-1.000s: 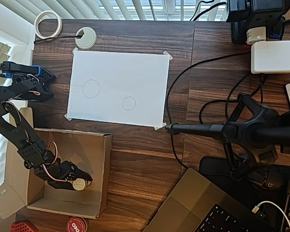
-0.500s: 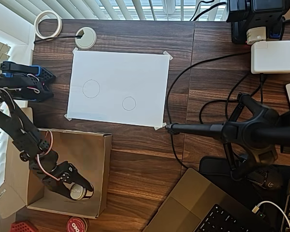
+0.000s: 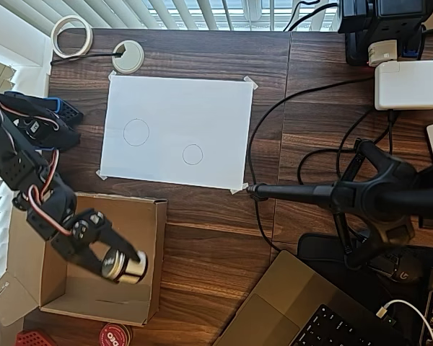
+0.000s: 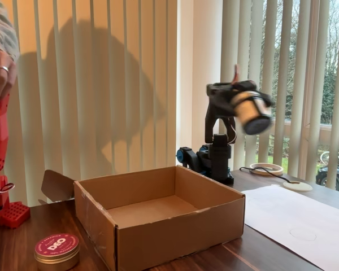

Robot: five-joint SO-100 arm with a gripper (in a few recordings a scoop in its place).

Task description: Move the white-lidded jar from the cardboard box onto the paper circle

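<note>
The gripper (image 3: 119, 261) was clenched on the white-lidded jar (image 4: 250, 112), which hung tilted in the air high above the cardboard box (image 4: 158, 217). The paper circle (image 3: 193, 154) lay well apart on the white sheet (image 3: 202, 108), beyond the box

You've lifted the jar (image 3: 125, 265) off the floor of the box (image 3: 153, 249); your gripper (image 3: 115, 264) now holds it high, tipped on its side.
</note>
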